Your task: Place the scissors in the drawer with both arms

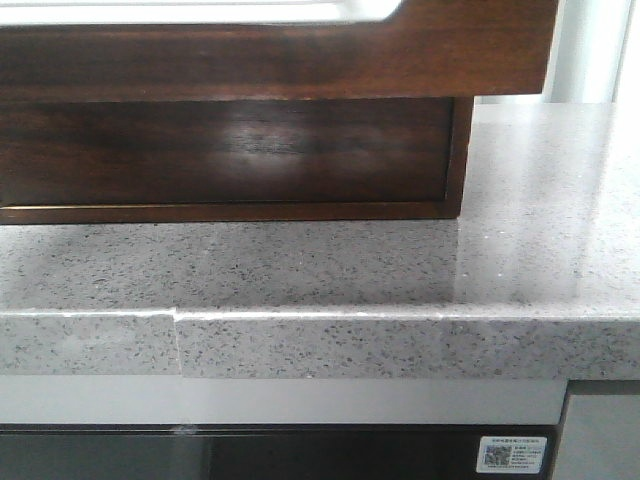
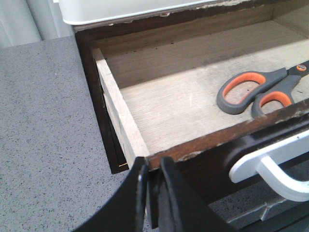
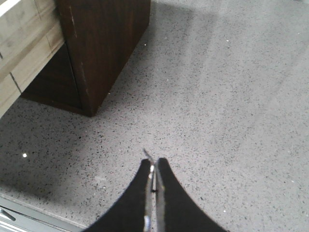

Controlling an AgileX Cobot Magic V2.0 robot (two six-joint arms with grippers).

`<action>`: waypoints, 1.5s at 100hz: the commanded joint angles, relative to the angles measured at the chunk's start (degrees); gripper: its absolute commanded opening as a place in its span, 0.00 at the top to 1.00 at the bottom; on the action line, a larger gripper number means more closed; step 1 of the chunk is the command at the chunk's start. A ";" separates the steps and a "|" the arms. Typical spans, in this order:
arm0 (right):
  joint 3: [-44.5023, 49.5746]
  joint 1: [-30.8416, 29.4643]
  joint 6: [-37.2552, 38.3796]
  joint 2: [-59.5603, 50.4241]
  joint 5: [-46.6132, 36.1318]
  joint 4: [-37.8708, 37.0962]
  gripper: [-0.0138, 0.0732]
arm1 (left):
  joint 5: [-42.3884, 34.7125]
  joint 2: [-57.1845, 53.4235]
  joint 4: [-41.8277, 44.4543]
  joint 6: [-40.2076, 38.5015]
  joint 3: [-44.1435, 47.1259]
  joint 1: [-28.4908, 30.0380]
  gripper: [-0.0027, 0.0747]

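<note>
The drawer (image 2: 193,96) is seen pulled open in the left wrist view, its pale, worn wooden floor exposed, and the scissors (image 2: 260,89) are laid flat inside it, grey handles with orange-lined finger loops turned toward the drawer's near short side. The left gripper (image 2: 153,166) is pictured at the front edge of the drawer, near its corner, with the jaws close together by the chipped dark-brown rim. A white curved handle (image 2: 270,164) is shown on the drawer front, beside the gripper. The right gripper (image 3: 153,166) is held above the speckled grey desk (image 3: 227,96), apart from the dark wooden cabinet (image 3: 104,48), its jaws pressed together with nothing but a thin metal sliver visible between the tips. In the front view, the glossy brown drawer front (image 1: 280,50) is seen overhanging the cabinet body, which is set on the desk.
</note>
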 commanded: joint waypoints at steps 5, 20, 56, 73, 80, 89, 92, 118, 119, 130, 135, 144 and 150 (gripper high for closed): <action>-1.50 -0.35 -0.12 -0.13 -4.25 -1.25 0.92 | -4.00 0.57 -2.36 -0.36 -1.88 -0.40 0.99; -1.50 -0.35 -0.12 -0.13 -4.25 -1.25 0.92 | -6.31 -0.21 -0.08 -0.36 -1.88 -1.64 0.99; -1.50 -0.35 -0.12 -0.13 -4.25 -1.25 0.92 | -31.83 -11.80 -2.56 -0.50 13.76 -2.22 0.99; -1.50 -0.35 -0.12 -0.13 -4.25 -1.25 0.92 | -37.93 -15.93 -3.81 -0.75 22.14 -2.22 0.99; -1.50 -0.35 -0.12 -0.13 -4.25 -1.25 0.92 | -39.32 -19.13 -2.84 -1.62 25.34 -2.22 0.99; -1.50 -0.35 -0.12 -0.13 -4.25 -1.25 0.92 | -40.98 -23.22 3.24 -8.49 29.59 -2.22 0.99; -1.50 -0.35 -0.12 -0.13 -4.25 -1.25 0.92 | -41.89 -24.85 7.03 -12.67 31.19 -2.22 0.99; -1.50 -0.35 -0.12 -0.13 -4.02 -1.25 0.92 | -43.19 -30.62 26.52 -34.30 39.78 -2.12 0.99; -1.50 -0.35 -0.12 -0.13 -4.13 -1.25 0.92 | -42.98 -30.62 26.80 -34.63 39.79 -2.12 0.99; -1.50 -0.35 -0.12 -0.13 -4.03 -1.25 0.92 | -41.35 -30.62 27.23 -35.07 39.79 -1.86 0.99; -1.50 -0.35 -0.12 -0.13 -4.03 -1.25 0.92 | -41.35 -30.62 27.23 -34.62 39.79 -1.24 0.99; -1.50 -0.35 -0.12 -0.13 -4.03 -1.25 0.92 | -41.35 -30.62 27.12 -34.62 39.79 -0.25 0.99; -1.50 -0.35 -0.12 -0.13 -4.03 -1.25 0.92 | -41.35 -30.62 27.12 -34.62 39.79 0.99 0.99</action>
